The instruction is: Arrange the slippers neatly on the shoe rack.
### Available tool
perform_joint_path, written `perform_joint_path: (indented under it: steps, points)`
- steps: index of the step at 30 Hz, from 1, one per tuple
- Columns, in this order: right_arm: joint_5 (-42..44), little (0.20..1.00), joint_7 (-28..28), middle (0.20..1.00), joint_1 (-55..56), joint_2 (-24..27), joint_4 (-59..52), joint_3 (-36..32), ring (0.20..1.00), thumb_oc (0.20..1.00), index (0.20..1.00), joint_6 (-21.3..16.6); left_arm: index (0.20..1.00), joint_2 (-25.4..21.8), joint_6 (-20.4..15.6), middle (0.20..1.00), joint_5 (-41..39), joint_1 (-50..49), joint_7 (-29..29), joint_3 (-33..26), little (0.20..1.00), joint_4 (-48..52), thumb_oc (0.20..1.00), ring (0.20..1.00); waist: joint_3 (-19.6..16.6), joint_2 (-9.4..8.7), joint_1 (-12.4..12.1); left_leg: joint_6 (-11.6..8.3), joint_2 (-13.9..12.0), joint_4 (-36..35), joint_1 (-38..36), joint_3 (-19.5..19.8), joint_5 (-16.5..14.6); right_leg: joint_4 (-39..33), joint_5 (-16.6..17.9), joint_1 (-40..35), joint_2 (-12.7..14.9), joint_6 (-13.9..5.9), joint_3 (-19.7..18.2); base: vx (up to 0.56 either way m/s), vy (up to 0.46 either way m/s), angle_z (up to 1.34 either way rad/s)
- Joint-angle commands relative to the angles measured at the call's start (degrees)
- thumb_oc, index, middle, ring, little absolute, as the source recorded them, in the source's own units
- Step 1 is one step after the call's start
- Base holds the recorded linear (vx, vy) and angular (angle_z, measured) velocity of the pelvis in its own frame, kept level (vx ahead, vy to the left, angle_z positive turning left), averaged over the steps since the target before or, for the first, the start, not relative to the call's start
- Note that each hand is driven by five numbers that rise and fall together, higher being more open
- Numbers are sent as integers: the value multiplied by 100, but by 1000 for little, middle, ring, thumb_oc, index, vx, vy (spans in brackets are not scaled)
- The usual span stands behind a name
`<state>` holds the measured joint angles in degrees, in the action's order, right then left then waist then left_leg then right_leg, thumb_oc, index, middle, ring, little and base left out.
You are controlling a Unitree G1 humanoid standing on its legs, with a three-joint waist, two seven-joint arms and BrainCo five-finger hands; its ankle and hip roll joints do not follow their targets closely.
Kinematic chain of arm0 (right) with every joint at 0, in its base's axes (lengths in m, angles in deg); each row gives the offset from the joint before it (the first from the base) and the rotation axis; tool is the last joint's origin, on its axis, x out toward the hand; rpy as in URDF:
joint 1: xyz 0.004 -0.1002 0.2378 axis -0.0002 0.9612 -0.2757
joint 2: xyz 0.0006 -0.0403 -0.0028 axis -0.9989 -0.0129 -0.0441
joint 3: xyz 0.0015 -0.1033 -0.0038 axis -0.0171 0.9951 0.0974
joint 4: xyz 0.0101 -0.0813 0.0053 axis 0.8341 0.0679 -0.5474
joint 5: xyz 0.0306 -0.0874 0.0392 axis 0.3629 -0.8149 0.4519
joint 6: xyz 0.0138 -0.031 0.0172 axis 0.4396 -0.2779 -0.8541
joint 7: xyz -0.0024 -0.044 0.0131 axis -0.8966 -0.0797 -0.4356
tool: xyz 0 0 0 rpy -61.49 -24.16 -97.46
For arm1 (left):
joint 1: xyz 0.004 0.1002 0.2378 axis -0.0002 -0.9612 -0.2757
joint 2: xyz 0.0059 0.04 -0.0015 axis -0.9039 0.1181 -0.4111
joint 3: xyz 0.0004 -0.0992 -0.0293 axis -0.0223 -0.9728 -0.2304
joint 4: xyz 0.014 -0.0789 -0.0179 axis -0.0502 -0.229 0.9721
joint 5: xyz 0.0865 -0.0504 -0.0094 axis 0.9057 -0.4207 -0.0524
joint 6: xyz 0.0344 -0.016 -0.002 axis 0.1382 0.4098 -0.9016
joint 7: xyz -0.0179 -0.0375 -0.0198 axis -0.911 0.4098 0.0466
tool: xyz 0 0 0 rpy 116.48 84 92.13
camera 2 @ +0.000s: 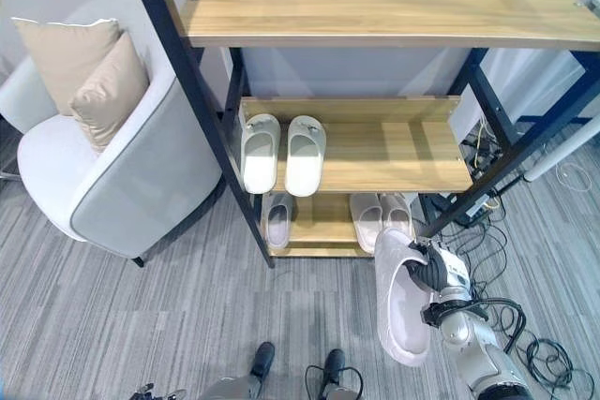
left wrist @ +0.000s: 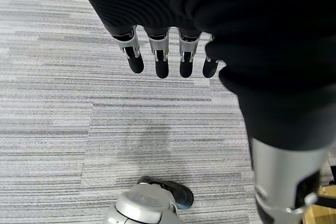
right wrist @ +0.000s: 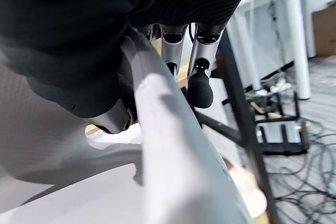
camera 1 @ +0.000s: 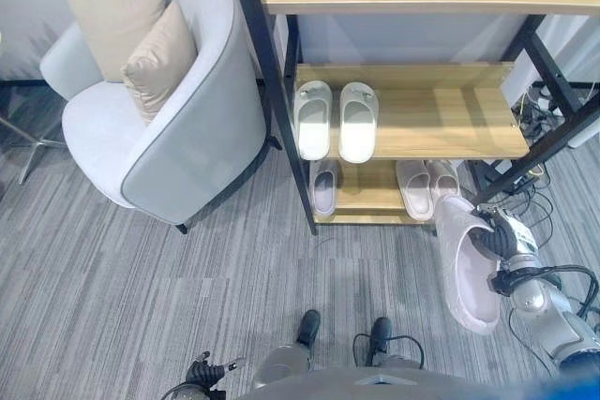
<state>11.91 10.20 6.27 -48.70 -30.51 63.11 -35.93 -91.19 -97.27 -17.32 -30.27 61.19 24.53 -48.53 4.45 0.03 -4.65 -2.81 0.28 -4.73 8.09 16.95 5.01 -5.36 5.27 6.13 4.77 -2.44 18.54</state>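
Because a slipper point(camera 1: 466, 264) needs a shelf on the shoe rack point(camera 1: 412, 119), the right hand point(camera 1: 494, 236) is gripping it by the edge with curled fingers, while the left hand point(left wrist: 163, 56) is hanging slack-fingered and empty.

Middle shelf point(camera 1: 450, 119): white pair point(camera 1: 336, 119) at left end, right part bare wood. Bottom shelf point(camera 1: 370, 196): single slipper point(camera 1: 323, 186) left, pair point(camera 1: 424, 187) right, gap between. Black posts point(camera 1: 272, 81) flank opening. Armchair point(camera 1: 159, 110) blocks rack's left side. Cables point(camera 1: 539, 185) clutter floor at right.
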Motion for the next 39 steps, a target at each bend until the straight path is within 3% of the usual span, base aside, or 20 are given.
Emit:
perform_joint_path:
  steps: [1,7,8,9,11,17,19,20,21,24,26,28,31,35,39]
  points:
    - [328,200,-91,200,-275,127,-441,-19,200,200,200,-426,1000,-228,-50,1000,-92,394,-17,27,1000,-256,1000,1000,260,-164,-182,-335,-361,-27,167,-8,-120,892,-1279,-406,201,-213,239,-44,-128,36]
    - [462,200,-239,200,-229,277,-450,128,200,200,200,-567,1000,-221,-107,1000,-295,401,-5,-51,1000,-119,1000,1000,462,-215,-293,-445,-401,486,480,-55,-92,792,-1363,-565,88,-100,473,-39,-94,35]
    - [467,200,-183,200,-141,92,-223,181,200,200,200,-403,1000,-63,-151,1000,-271,379,-102,-55,1000,-101,1000,1000,570,-318,-269,-177,-144,923,1169,-1442,-91,570,-1424,-906,146,-181,646,104,140,84]
    - [451,200,-176,200,-291,-61,-128,306,200,200,200,-348,1000,-79,-139,1000,-279,332,-103,-113,1000,-134,1000,1000,497,-339,-477,-150,-48,842,1355,-1427,-34,552,-1355,-800,132,-218,468,232,237,67]
    - [478,200,-207,200,-189,-379,-82,388,200,200,200,-375,1000,-70,-74,1000,-144,225,-119,-64,1000,-198,1000,1000,393,-400,-462,-52,39,639,1197,-1131,26,607,-1384,-875,151,-254,379,245,234,-21]
    - [359,200,-336,200,-264,-804,11,889,200,200,200,-377,1000,-350,-55,1000,27,108,-216,-194,1000,-241,1000,1000,306,-736,-473,251,216,1072,1030,-1329,-489,831,-1124,-783,518,-504,71,173,209,-46]
    - [311,200,-387,200,-367,-947,194,1085,200,200,200,-316,1000,-502,-67,1000,7,248,-297,-183,1000,-106,1000,1000,323,-800,-392,418,311,1188,814,-1438,-774,1364,-787,-635,813,-703,-62,159,336,-21]
    - [260,200,-361,200,-444,-1002,301,1157,200,200,200,-285,1000,-553,-65,1000,11,287,-311,-171,1000,-51,1000,1000,405,-764,-373,514,292,1246,700,-1489,-861,1945,-479,-424,980,-761,-134,113,265,-58]
    - [158,200,-324,200,-441,-1012,297,1186,200,200,200,-287,1000,-579,-91,1000,92,302,-315,-91,1000,-1,1000,1000,531,-687,-306,571,270,1291,571,-1367,-927,2536,-428,-119,972,-721,-350,99,172,-66]
    - [35,200,-338,200,-436,-976,161,1224,200,200,200,-296,1000,-571,-137,1000,106,362,-338,-47,1000,43,1000,1000,624,-572,-184,542,179,1239,434,-1181,-973,2322,-520,234,1027,-579,-502,75,-41,-1]
    - [53,200,-306,200,-589,-951,185,1295,200,200,200,-290,1000,-579,-167,1000,99,538,-378,37,1000,69,1000,1000,784,-603,-144,438,146,1302,413,-1064,-1054,1561,-322,449,1181,-669,-489,48,-200,46]
    - [66,200,-315,200,-495,-930,213,1292,200,200,200,-310,1000,-598,-187,1000,102,578,-401,55,1000,107,1000,1000,831,-725,-155,348,267,1443,506,-914,-1106,1039,-244,279,1102,-761,-695,28,-222,42]
    - [-36,200,-321,200,-555,-781,329,1447,200,200,200,-387,1000,-448,-252,1000,113,542,-423,164,1000,93,1000,1000,728,-789,-258,164,186,1278,781,-708,-910,819,-281,202,967,-761,-433,-27,-278,104]
    - [-111,200,-260,200,-714,-639,456,1549,200,200,200,-380,1000,-334,-269,1000,60,545,-407,308,1000,101,1000,1000,838,-759,-320,61,125,1367,1026,-520,-846,1059,-558,364,837,-617,-240,-63,-138,30]
    - [-124,200,-136,200,-871,-499,533,1552,200,200,200,-359,1000,-386,-315,1000,-20,693,-474,454,1000,222,1000,1000,1088,-669,-323,-5,100,1777,1327,-376,-892,1779,-837,744,864,-500,-160,-97,-75,0]
